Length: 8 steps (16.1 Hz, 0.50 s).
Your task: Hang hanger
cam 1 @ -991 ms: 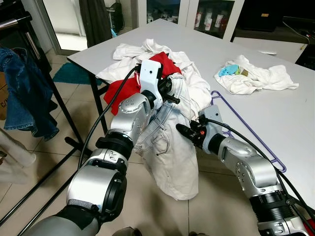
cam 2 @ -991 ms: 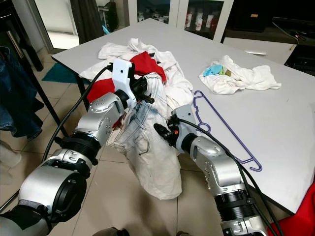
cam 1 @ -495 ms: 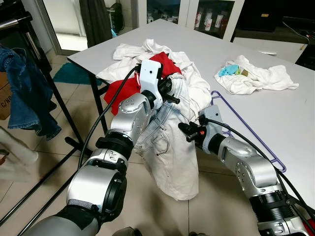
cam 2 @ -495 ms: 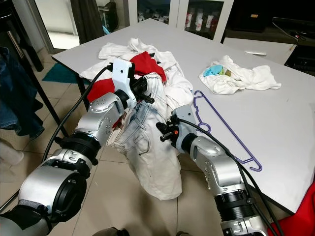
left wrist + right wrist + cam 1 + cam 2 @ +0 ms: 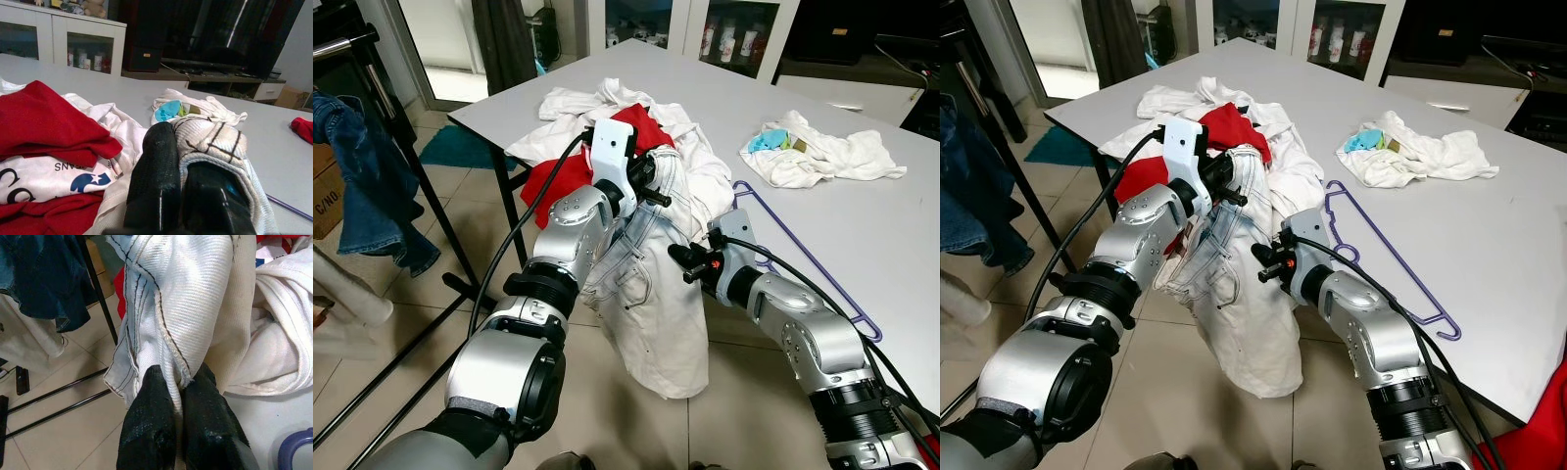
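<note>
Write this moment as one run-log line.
left end effector: shut on jeans | right end effector: shut on jeans | hanger: lying on table, untouched

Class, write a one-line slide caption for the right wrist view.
Right gripper pinches a fold of the white jeans at the table edge, purple hanger beside.

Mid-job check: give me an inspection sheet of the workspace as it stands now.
Surface: grey table.
Job's things: purple hanger flat on the table by its edge; white jeans draped off the edge toward the floor.
Clutter: red shirt in a white clothes pile; separate white bundle.
Grippers: left gripper shut on the jeans' upper part; right gripper shut on a jeans fold.
Cables: black cable along the left arm.
Surroundings: blue denim garment on a rack, tiled floor, glass cabinet.
</note>
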### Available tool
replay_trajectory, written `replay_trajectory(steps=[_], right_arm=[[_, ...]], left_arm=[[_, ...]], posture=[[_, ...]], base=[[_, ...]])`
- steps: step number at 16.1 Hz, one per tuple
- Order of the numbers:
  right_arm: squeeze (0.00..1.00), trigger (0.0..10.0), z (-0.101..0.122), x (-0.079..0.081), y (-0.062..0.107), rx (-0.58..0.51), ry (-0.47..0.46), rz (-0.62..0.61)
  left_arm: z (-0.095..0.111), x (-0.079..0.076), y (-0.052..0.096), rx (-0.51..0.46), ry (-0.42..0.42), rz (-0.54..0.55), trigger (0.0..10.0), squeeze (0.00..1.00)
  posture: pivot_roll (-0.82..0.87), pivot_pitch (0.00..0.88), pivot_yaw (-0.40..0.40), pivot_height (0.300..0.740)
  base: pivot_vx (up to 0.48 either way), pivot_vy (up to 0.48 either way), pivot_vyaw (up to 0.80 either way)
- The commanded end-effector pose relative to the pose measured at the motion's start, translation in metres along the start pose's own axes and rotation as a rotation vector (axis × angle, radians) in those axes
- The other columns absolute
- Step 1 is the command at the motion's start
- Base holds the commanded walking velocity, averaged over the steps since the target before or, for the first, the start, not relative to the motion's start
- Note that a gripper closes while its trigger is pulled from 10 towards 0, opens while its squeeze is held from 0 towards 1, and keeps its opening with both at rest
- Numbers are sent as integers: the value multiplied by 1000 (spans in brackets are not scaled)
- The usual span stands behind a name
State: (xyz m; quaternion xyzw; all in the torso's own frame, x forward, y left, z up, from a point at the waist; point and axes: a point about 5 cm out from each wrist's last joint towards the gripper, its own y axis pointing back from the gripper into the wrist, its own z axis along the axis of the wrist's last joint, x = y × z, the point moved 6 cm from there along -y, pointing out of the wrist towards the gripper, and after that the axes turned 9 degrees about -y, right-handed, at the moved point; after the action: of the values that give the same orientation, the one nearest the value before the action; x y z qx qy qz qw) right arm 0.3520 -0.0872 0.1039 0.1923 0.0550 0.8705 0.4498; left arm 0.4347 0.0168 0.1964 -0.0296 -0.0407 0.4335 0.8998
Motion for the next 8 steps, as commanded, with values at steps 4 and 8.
replay_trajectory(steps=[4, 8], right_arm=[[0, 0, 56, -124, 66, -324, 38, -701], [0, 0, 64, -131, 76, -357, 58, -745]], left_arm=[[4, -1, 19, -57, -95, -69, 10000, 0], [1, 2, 23, -43, -103, -64, 10000, 0]], posture=[[-112, 0, 0, 740], [-112, 0, 0, 740]], base=[[0, 0, 0], [0, 0, 0]])
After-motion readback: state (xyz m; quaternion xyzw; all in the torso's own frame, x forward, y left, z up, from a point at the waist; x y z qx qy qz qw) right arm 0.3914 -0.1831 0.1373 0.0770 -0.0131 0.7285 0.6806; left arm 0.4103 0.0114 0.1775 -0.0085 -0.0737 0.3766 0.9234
